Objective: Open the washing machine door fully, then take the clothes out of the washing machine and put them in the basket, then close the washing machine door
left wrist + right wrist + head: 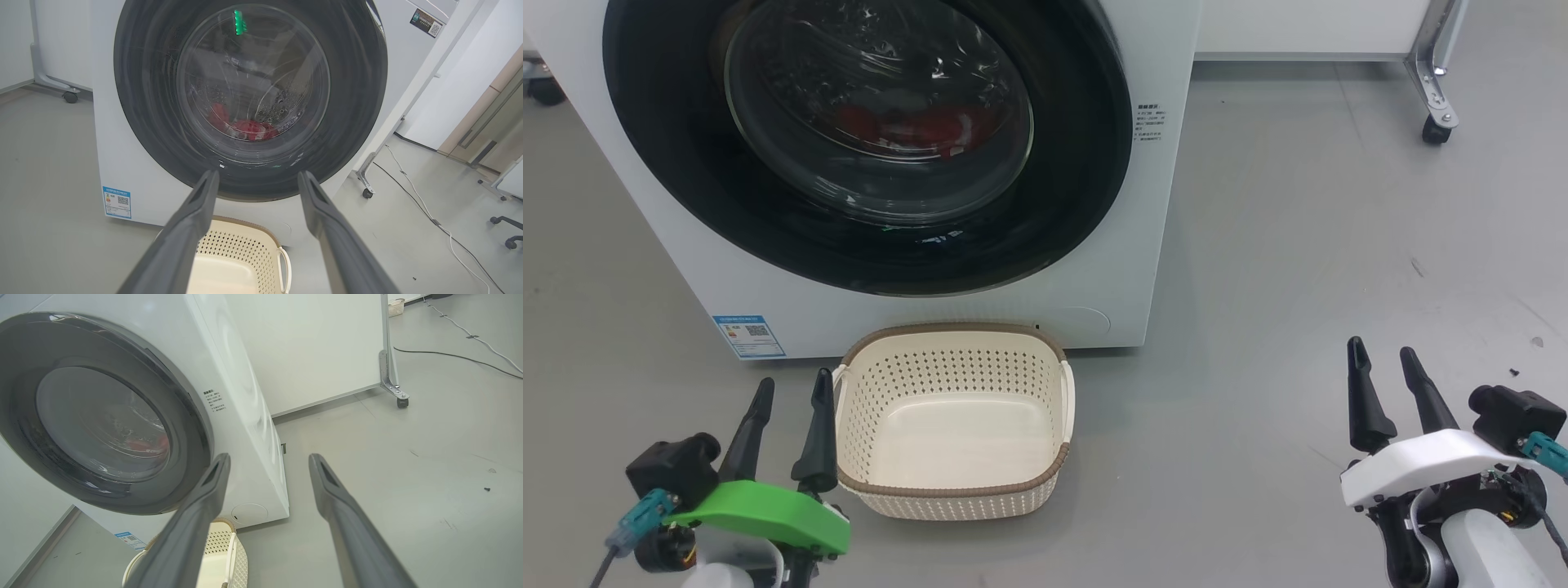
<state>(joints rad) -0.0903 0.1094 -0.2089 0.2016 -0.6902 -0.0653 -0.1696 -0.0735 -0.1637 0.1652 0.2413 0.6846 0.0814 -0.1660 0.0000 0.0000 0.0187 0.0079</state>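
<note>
Washing machine door (866, 122) is shut, flat on the front of the washing machine (1094, 278) and facing the robot. It's round, so no long axis. Head view: black rim, glass bowl centre, red clothes (915, 126) low in the drum behind the glass. Basket (956, 367) sits upright on the floor (1298, 286) just in front of the machine, below the door, nothing in it, its wider side across the view and parallel to the machine front. Blue sticker (750, 335) at the machine's lower left has a QR code, text too small to read. Printed text (1150, 124) right of the door, unreadable. Left gripper (794, 384) is low left, just beside the basket's left handle, jaws spread, holding nothing. Right gripper (1382, 349) is low right, well apart from the basket, jaws spread, holding nothing.

Left wrist view: door front-on, clothes at the drum bottom through the glass, a green glint on the glass. Basket is low between the fingers. A dark label (425, 22) with a QR code is near the machine's top, unreadable.

Right wrist view: machine seen at an angle from its right side, door at left, clothes faint red behind the glass. Basket edge at the bottom. A cable (449, 355) runs across the floor.
</note>
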